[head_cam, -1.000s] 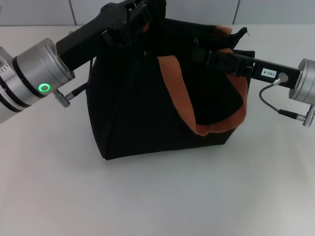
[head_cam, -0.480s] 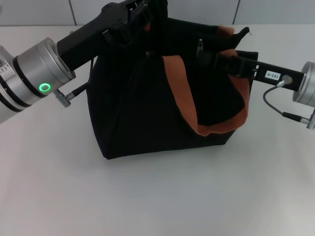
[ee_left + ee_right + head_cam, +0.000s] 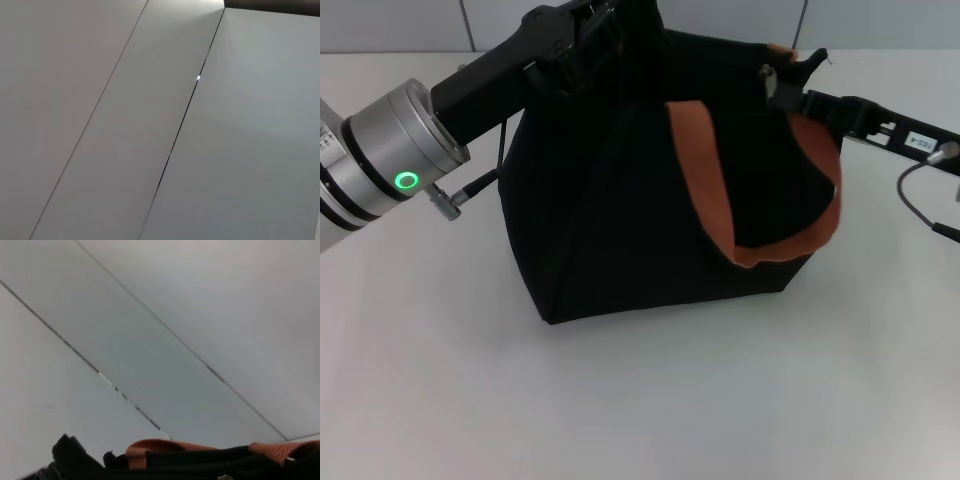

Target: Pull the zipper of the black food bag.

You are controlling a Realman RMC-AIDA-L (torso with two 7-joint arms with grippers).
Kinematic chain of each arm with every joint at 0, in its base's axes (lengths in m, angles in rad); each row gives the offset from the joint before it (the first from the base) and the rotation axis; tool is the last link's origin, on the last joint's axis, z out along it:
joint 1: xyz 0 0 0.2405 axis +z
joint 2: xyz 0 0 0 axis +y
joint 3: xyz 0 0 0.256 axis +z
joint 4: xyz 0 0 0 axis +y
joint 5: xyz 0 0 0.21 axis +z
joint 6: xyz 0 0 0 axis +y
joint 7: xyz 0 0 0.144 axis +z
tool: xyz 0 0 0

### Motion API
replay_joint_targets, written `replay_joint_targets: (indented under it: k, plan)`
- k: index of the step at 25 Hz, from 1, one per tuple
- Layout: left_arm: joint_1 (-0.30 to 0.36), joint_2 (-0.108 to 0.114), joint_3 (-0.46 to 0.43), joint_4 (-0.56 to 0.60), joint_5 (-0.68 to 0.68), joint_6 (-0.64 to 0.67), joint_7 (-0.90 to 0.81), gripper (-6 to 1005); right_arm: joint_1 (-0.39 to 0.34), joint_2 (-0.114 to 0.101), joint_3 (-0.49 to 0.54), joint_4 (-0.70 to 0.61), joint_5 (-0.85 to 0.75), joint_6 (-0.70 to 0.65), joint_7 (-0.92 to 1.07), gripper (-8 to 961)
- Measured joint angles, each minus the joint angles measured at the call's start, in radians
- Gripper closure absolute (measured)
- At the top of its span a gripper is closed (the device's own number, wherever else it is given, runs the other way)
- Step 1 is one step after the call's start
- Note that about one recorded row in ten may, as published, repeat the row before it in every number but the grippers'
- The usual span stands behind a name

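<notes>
The black food bag (image 3: 610, 220) stands upright in the middle of the white table, an orange-brown strap handle (image 3: 705, 190) hanging down its front. My left gripper (image 3: 605, 35) is at the bag's top left edge and appears shut on the fabric there. My right gripper (image 3: 782, 82) is at the bag's top right corner, shut on the small silver zipper pull (image 3: 767, 73). The right wrist view shows only the bag's top edge (image 3: 200, 462) and a strap (image 3: 165, 446) below wall panels. The left wrist view shows only wall.
The white table (image 3: 640, 400) spreads in front of and to both sides of the bag. A grey panelled wall (image 3: 740, 20) runs close behind the bag. A cable (image 3: 920, 200) hangs from my right wrist at the far right.
My right gripper has moved to the right along the bag's top, taking the silver zipper pull with it. The bag's right side and strap shifted slightly right. The left arm stayed in place.
</notes>
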Motion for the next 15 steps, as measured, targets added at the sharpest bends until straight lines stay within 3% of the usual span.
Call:
replay_joint_targets:
  k: [11, 15]
  plan:
    - [0.006, 0.000, -0.001, 0.000, 0.000, 0.002, 0.001, 967, -0.066, 0.000, 0.006, -0.008, 0.104, -0.023, -0.006, 957]
    - [0.010, 0.000, -0.003, 0.006, -0.001, -0.003, 0.001, 967, -0.137, 0.008, 0.000, 0.014, 0.247, -0.086, -0.107, 958]
